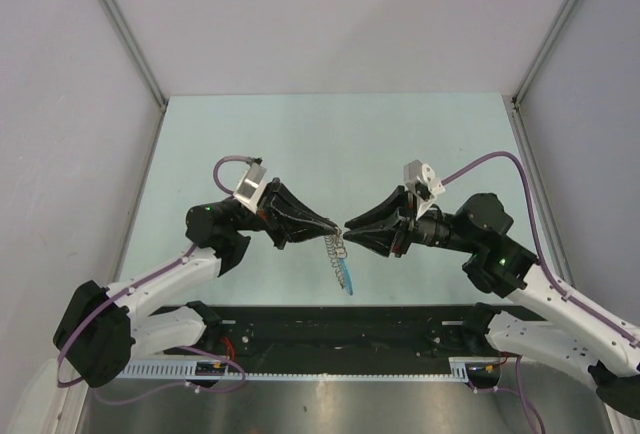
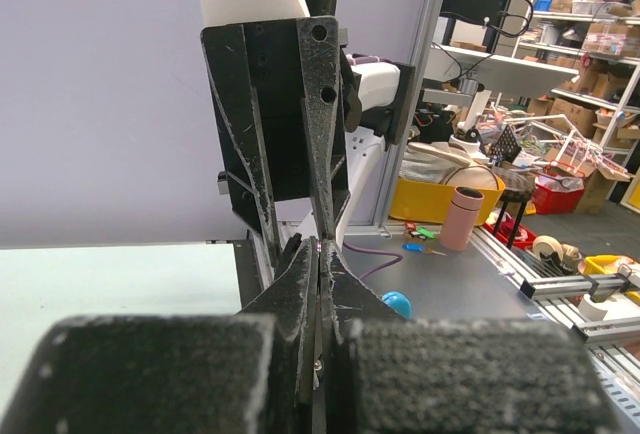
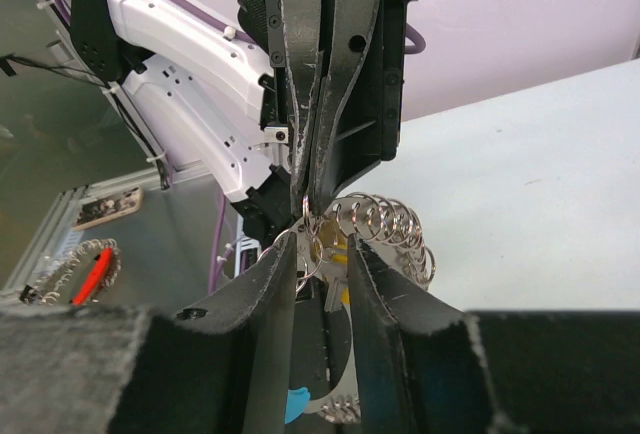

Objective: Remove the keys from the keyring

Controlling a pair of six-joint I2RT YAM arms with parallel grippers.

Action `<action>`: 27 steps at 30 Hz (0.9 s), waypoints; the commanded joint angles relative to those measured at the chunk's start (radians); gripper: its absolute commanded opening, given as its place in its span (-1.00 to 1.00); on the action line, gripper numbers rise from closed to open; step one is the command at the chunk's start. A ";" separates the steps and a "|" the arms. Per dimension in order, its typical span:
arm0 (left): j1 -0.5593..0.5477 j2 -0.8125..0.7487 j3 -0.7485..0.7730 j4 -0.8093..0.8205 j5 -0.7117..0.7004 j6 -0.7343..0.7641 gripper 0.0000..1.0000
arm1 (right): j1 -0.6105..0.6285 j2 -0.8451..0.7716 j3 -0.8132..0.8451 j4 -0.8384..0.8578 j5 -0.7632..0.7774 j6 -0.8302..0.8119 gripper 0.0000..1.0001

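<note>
The keys (image 1: 337, 251) dangle in a bunch below the point where both grippers meet, with the blue piece (image 1: 346, 277) lowest. My left gripper (image 1: 328, 226) is shut on the keyring (image 3: 316, 256), and a silvery sliver shows between its fingers in the left wrist view (image 2: 320, 246). My right gripper (image 1: 352, 227) faces it tip to tip. In the right wrist view its jaws (image 3: 322, 246) stand apart on either side of the keyring and a key (image 3: 330, 292). The turns of a silvery coiled cord curve to the right. The blue piece (image 3: 297, 404) hangs below.
The pale green table (image 1: 330, 144) has grey walls left, right and behind. A black rail (image 1: 330, 322) runs along the near edge between the arm bases. A purple cable (image 1: 490, 162) loops off the right wrist.
</note>
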 commanded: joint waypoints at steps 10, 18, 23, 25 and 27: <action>0.002 -0.019 0.009 0.099 -0.037 -0.005 -0.99 | 0.054 0.026 0.006 0.080 0.088 -0.110 -0.50; 0.001 -0.007 0.006 0.108 -0.032 -0.027 -0.99 | 0.073 0.050 0.006 0.096 0.106 -0.159 -0.63; 0.001 0.001 0.006 0.082 -0.023 -0.020 -0.99 | 0.077 0.052 0.007 0.097 0.088 -0.199 -1.00; 0.001 -0.002 0.017 0.033 -0.025 0.015 -0.99 | 0.077 0.041 0.006 0.065 0.086 -0.219 -1.00; 0.001 -0.006 0.037 -0.092 -0.025 0.055 -0.71 | 0.076 0.015 0.007 0.033 0.089 -0.233 -1.00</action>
